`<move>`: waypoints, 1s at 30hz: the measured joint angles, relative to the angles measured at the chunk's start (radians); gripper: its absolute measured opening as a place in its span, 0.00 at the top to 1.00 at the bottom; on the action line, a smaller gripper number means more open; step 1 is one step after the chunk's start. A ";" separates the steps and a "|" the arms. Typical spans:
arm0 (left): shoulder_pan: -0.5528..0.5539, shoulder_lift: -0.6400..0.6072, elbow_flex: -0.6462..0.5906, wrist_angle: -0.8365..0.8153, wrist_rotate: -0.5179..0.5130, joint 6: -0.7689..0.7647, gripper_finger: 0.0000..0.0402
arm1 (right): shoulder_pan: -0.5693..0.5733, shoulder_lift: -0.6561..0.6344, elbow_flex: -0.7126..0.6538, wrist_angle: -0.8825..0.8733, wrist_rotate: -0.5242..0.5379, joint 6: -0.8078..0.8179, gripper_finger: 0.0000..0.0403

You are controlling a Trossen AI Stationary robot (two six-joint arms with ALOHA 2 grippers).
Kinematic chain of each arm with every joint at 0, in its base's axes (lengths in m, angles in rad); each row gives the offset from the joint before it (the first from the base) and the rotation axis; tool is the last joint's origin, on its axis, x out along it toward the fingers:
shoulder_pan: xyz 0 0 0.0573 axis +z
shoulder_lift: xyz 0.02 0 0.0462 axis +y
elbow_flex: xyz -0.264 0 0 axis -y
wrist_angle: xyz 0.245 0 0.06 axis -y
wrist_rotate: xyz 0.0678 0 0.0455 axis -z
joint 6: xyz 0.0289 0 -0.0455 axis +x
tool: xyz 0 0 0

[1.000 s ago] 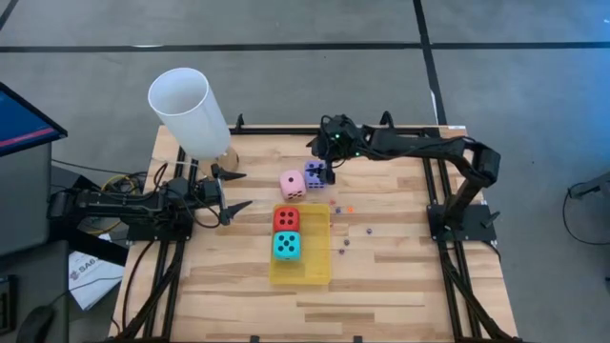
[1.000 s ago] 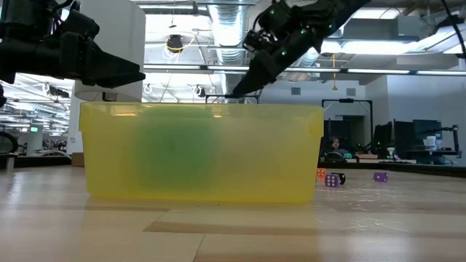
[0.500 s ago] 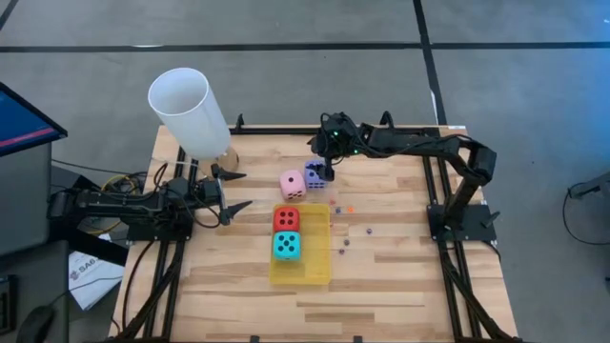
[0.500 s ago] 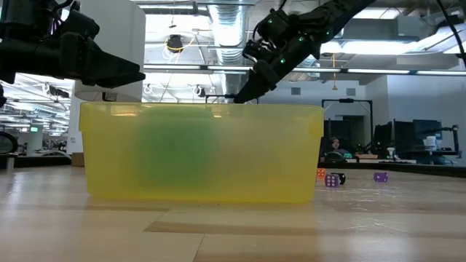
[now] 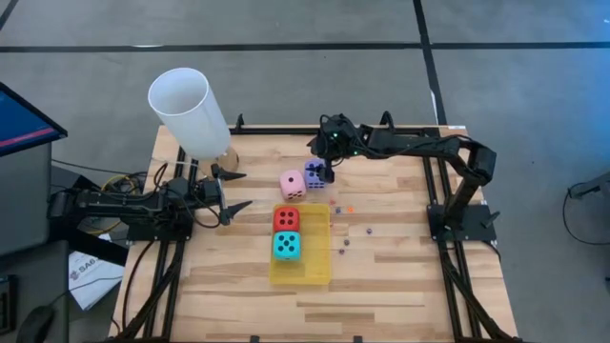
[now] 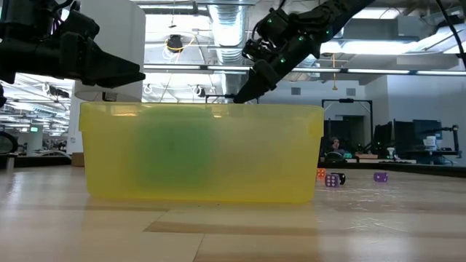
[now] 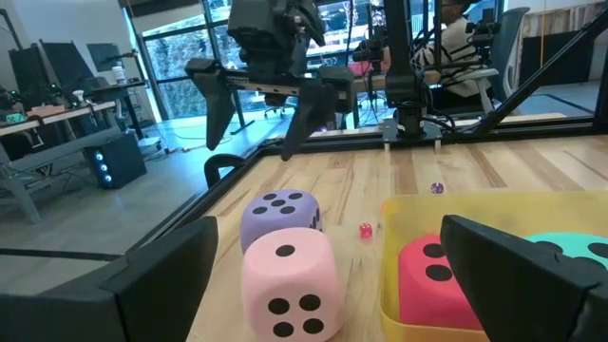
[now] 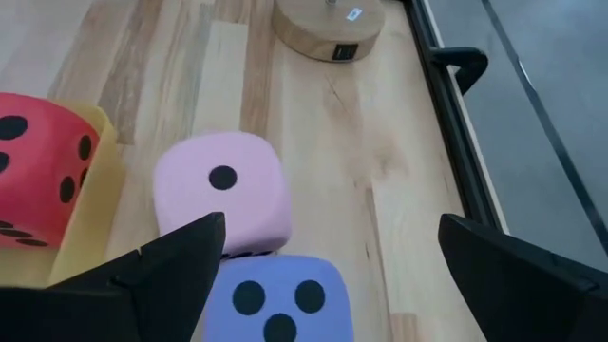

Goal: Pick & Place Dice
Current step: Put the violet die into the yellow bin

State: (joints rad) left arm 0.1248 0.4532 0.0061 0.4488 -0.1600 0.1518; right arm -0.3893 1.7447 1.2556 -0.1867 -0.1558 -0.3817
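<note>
Yellow tray (image 5: 303, 272) sits mid-table and holds two dice: red die (image 5: 286, 220) at the far end, cyan die (image 5: 287, 246) right behind it toward the near edge, the two touching. Rest of the tray is bare yellow floor. Pink die (image 5: 293, 184) and purple die (image 5: 315, 175) sit on the wood just beyond the tray's far end, side by side and touching or nearly so. Tiny coloured pieces (image 5: 349, 210) are scattered on the wood to the right of the tray. Tall white cylinder (image 5: 189, 112) stands at the far left corner on a wooden base; can't see inside it.

My right gripper (image 5: 330, 172) hangs over the purple die, fingers spread wide, holding nothing, not touching the die as far as I can tell. My left gripper (image 5: 235, 190) waits at the left side of the table, fingers also wide apart, empty.
</note>
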 joint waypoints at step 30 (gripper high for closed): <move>0.000 0.000 0.000 0.000 0.000 0.000 0.02 | -0.021 0.092 0.000 -0.146 -0.005 -0.032 0.05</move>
State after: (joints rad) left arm 0.1246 0.4532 0.0060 0.4492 -0.1600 0.1516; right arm -0.4103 1.8370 1.2556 -0.3325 -0.1609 -0.4135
